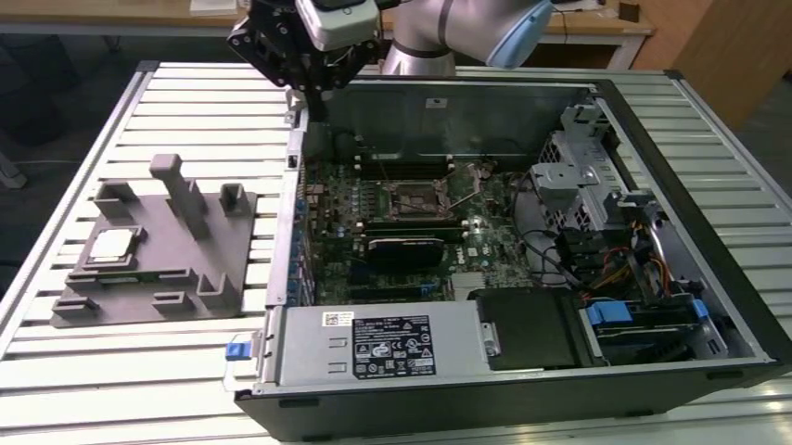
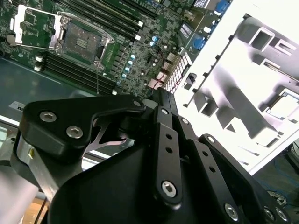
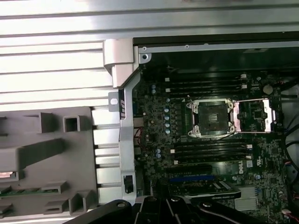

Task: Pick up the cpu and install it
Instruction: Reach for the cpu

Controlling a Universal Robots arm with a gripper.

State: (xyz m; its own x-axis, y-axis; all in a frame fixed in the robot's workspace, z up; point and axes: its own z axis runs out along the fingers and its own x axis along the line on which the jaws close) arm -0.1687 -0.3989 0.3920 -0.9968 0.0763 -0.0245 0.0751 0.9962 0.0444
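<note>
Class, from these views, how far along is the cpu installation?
Done: the socket stands open and empty. In hand: the gripper hangs above the case corner, apart from the cpu. Left: the cpu lies on the grey tray, neither picked up nor installed.

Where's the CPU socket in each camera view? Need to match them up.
Exterior view: the CPU socket sits mid-board inside the open case, to the exterior view's right of the grey tray.
Second wrist view: the socket lies between memory slot rows, its load plate flipped open beside it.
First wrist view: the socket lies between the same slot rows.
Shared landmark: the grey tray, just outside the case wall.
</note>
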